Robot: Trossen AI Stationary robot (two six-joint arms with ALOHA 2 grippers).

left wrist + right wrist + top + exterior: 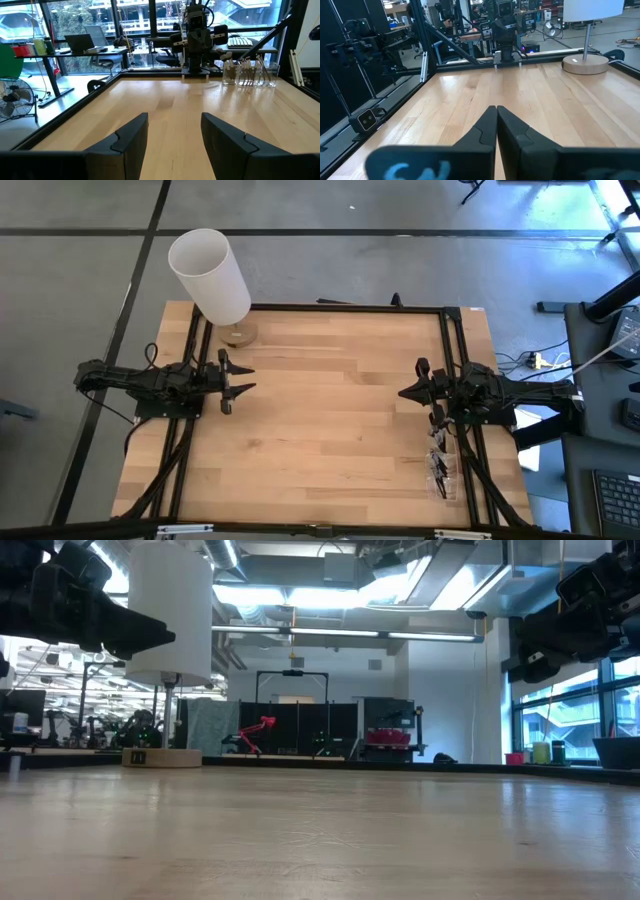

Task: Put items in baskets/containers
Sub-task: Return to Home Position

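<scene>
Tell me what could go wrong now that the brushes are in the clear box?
1. The clear box full of brushes stands close beside the right arm, near the edge of the table. If that arm swings sideways, it might tip the box.
2. The tall lamp stands near the left hand, which is open. A wide move there could bump it over.

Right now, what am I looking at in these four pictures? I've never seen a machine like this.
Two dark robot arms sit at a wooden table. One picture looks straight down, one looks level across the tabletop, and two come from cameras on the arms' wrists. The left pincer is open, the right pincer shut; neither holds anything. On the table stand a white-shaded lamp and, near the right arm, a clear organizer of makeup brushes.
</scene>
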